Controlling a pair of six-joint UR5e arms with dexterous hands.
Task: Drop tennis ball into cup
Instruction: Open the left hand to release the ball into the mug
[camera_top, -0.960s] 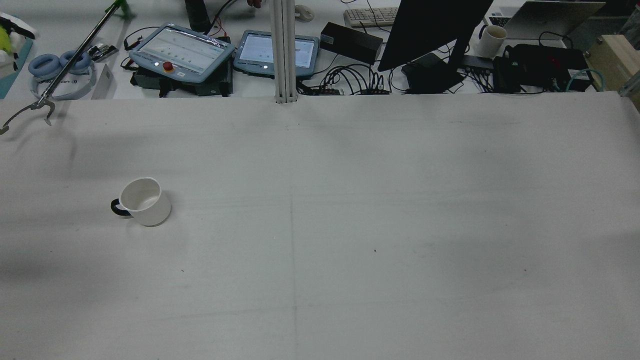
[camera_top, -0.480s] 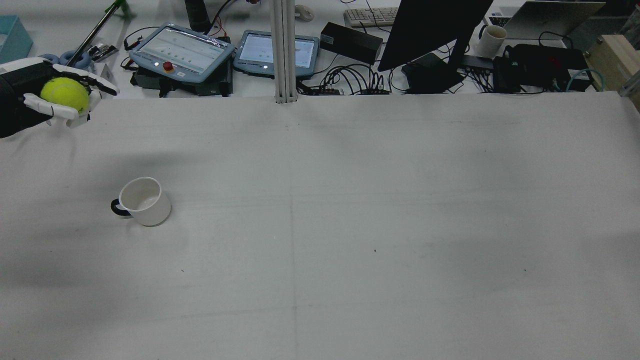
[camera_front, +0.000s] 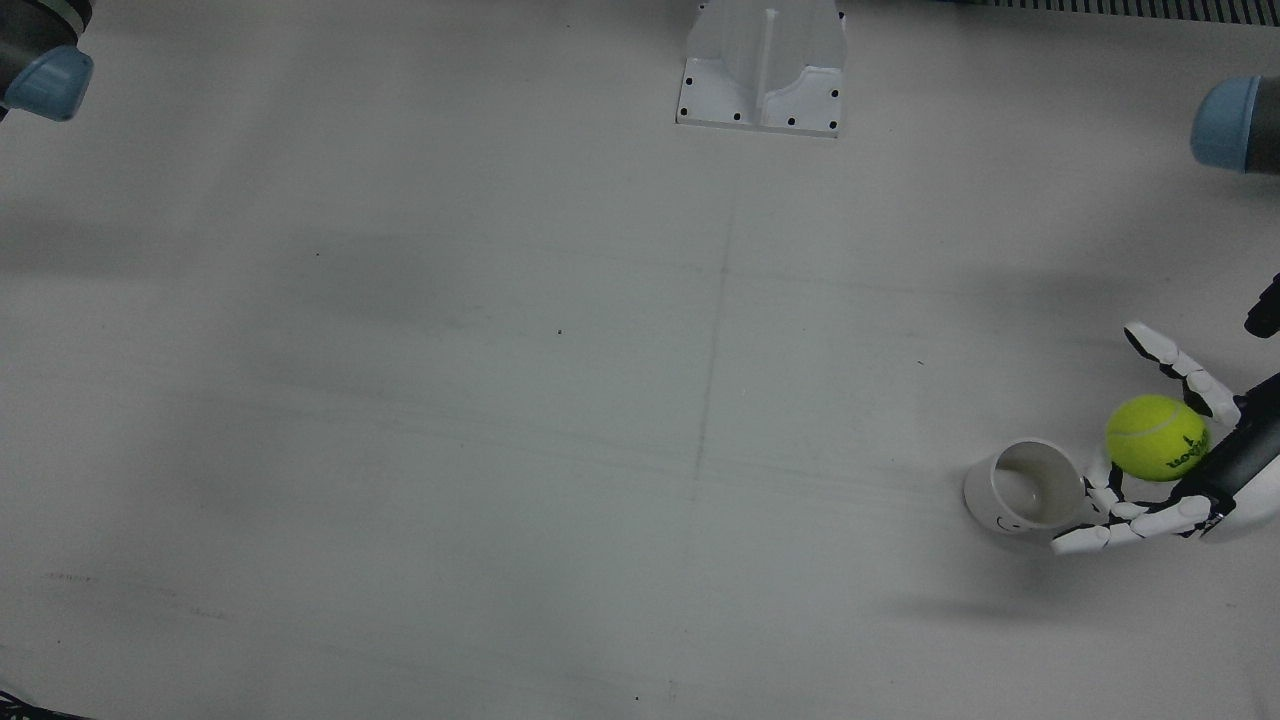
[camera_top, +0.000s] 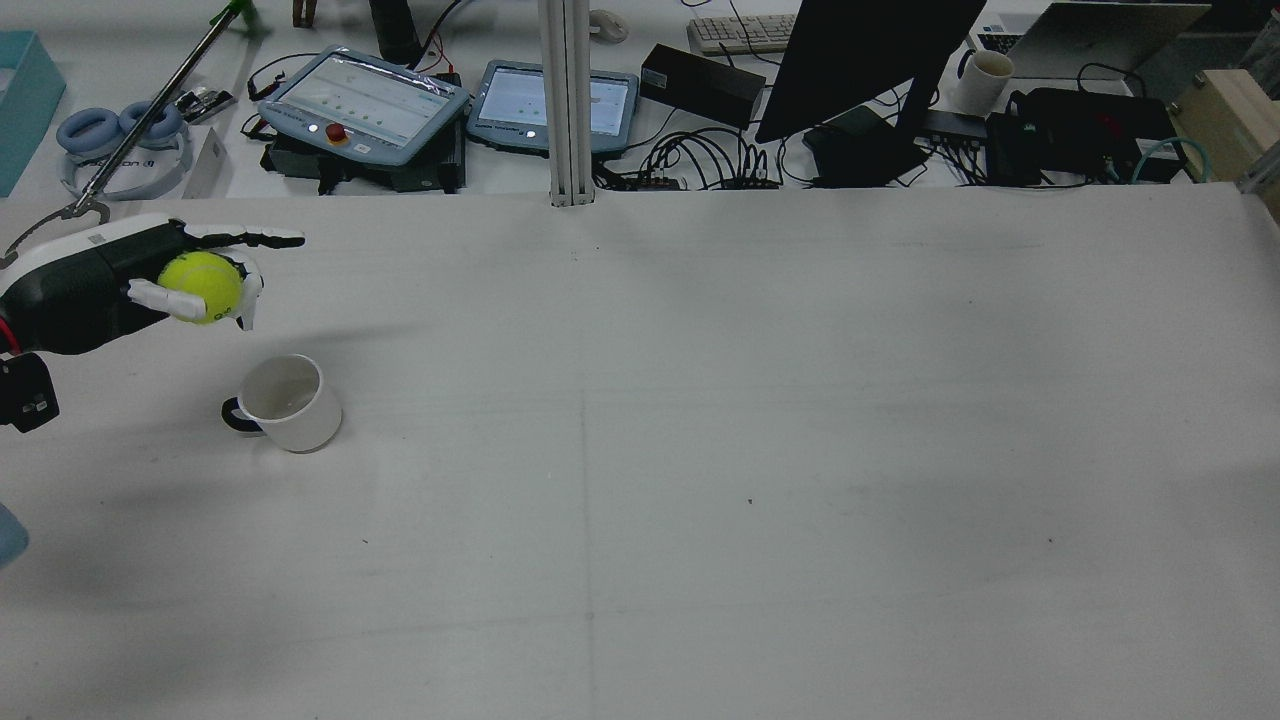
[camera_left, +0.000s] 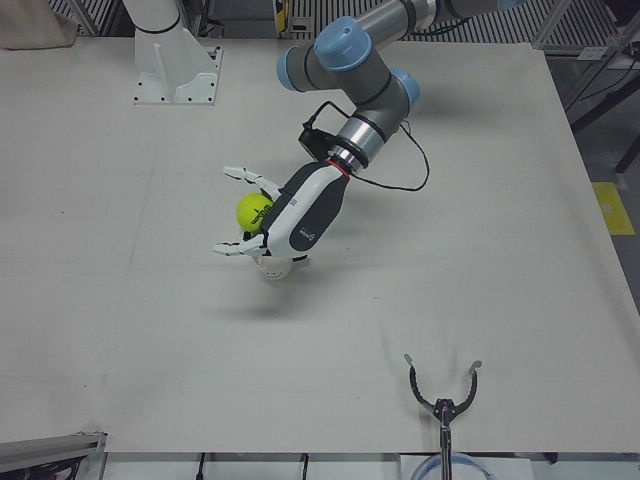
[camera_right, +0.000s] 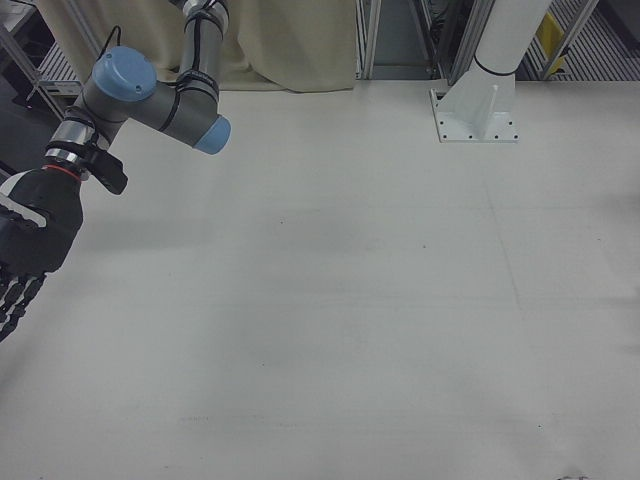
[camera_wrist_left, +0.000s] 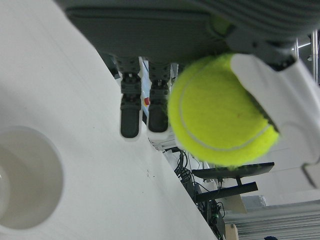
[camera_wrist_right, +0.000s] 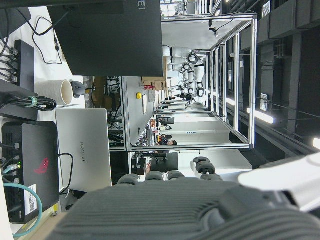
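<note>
One tennis ball (camera_front: 1156, 437) sits cupped in my left hand (camera_front: 1190, 460), at about 2 o'clock from the cup (camera_front: 1024, 486) on the desk (camera_front: 600, 400) in the front view, some fingers (camera_front: 1115, 533) loosely spread. From the rear, my left hand sits at 10 o'clock of the upright cup, so I'd centre it over the mouth before uncurling. My right hand (camera_right: 28, 245) hangs empty in the right-front view, fingers apart, well clear.

table (camera_top: 700, 450): bare beyond cup (camera_top: 290, 402) | cup mouth: unobstructed
</note>
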